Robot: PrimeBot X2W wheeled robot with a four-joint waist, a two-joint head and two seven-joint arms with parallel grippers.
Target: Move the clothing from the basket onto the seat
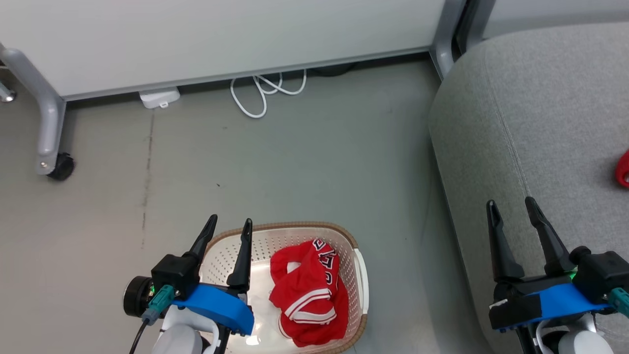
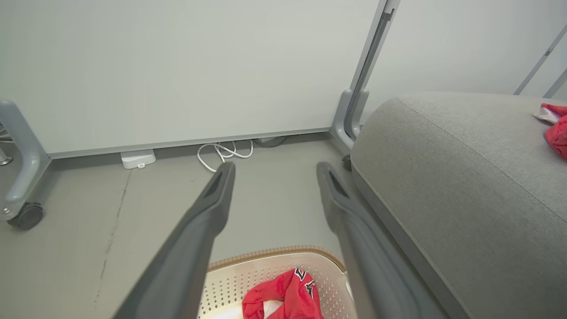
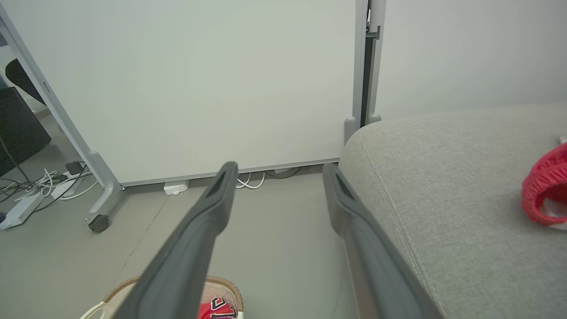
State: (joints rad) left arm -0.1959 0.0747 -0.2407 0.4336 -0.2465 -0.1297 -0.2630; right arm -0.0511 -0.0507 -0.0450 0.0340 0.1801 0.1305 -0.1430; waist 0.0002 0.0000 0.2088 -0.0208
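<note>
A red jersey with white stripe trim and lettering (image 1: 308, 295) lies crumpled in the cream basket (image 1: 361, 280) on the floor; the left wrist view shows the jersey (image 2: 285, 299) and the basket rim (image 2: 274, 253) below my fingers. My left gripper (image 1: 230, 225) hovers open over the basket's left side, holding nothing. A second red garment (image 1: 623, 169) rests on the grey seat (image 1: 530, 123), seen too in the right wrist view as red cloth (image 3: 545, 188) on the seat (image 3: 443, 177). My right gripper (image 1: 511, 204) stands open above the seat's left edge, empty.
A white partition panel (image 1: 221, 34) on grey wheeled legs (image 1: 51, 142) closes off the back. A white cable loop (image 1: 265, 91) and a white adapter (image 1: 159, 97) lie at its foot. Bare grey floor (image 1: 295, 167) spreads between basket, panel and seat.
</note>
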